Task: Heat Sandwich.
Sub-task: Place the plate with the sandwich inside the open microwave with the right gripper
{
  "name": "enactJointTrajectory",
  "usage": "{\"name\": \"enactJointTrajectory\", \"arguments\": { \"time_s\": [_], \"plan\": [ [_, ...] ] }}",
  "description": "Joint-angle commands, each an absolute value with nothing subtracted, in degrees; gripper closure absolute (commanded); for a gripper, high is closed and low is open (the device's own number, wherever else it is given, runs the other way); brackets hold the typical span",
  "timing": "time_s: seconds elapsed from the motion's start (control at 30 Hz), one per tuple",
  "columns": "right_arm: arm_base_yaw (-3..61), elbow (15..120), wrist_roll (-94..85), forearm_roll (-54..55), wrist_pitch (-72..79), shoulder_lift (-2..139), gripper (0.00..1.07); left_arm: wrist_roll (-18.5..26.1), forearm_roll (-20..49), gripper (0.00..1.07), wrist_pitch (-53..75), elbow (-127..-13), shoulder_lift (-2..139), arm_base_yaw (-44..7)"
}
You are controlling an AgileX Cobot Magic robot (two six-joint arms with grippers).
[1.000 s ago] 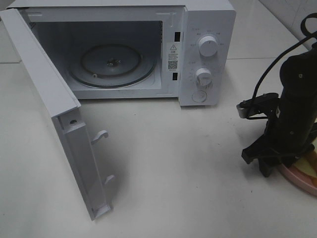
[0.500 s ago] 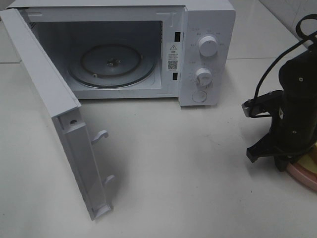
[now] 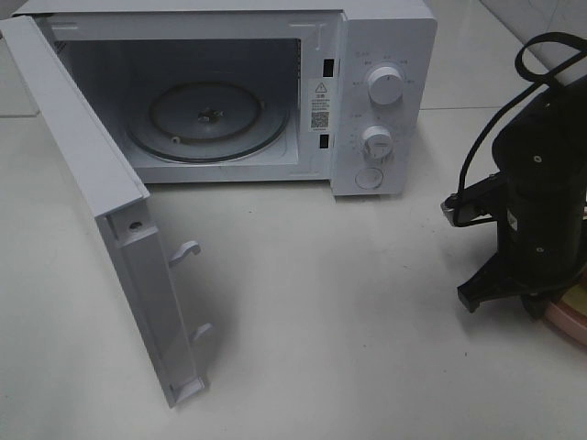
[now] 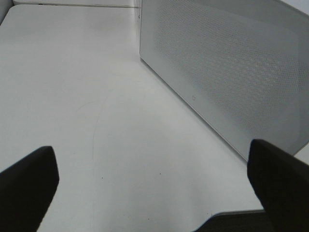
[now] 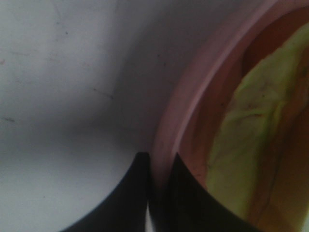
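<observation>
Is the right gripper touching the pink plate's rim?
Touching. The right wrist view shows the right gripper shut on the rim of the pink plate, one finger on each side.

right gripper (image 5: pixel 158 193) pinched on the rim of the pink plate (image 5: pixel 193 92)

the two black fingertips (image 5: pixel 125 203) meet with almost no gap, one on the outer side of the rim and the other on the inner side, the thin pink edge caught between them; from the grip the rim curves away ahead of the gripper; beyond the inner finger the plate's well looks dark reddish in shadow, and the sandwich (image 5: pixel 251 135) lies there close to the finger, showing a blurred pale yellow-green layer with a tan-orange edge; on the outer finger's side lies the white table (image 5: pixel 63 96), faintly scuffed and shaded next to the rim
</observation>
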State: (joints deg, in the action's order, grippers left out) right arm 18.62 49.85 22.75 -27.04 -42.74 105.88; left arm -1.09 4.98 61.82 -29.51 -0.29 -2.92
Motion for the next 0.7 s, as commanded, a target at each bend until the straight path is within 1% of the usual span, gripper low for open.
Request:
{"name": "enactJointTrajectory", "arguments": {
  "time_s": [0.03,0.2,0.33,0.7],
  "plan": [
    [19.08,49.73,24.64,-28.3,-44.92,103.93,1.07,-0.97,5.21,0.07,61.48,-29.51,-1.6,-2.81],
    [19.37,49.56,24.92,-28.93,-47.04,101.87,1.07,-0.97,5.21,0.07,61.48,-29.51,-1.6,-2.81],
    [21.31,49.56,26.18,-31.4,-49.5,100.61,1.07,-0.97,5.21,0.07,61.48,-29.51,-1.6,-2.81],
    [26.76,48.99,26.36,-32.43,-53.86,96.03,1.07,-0.97,5.21,0.07,61.48,-29.51,-1.6,-2.81]
  ]
}}
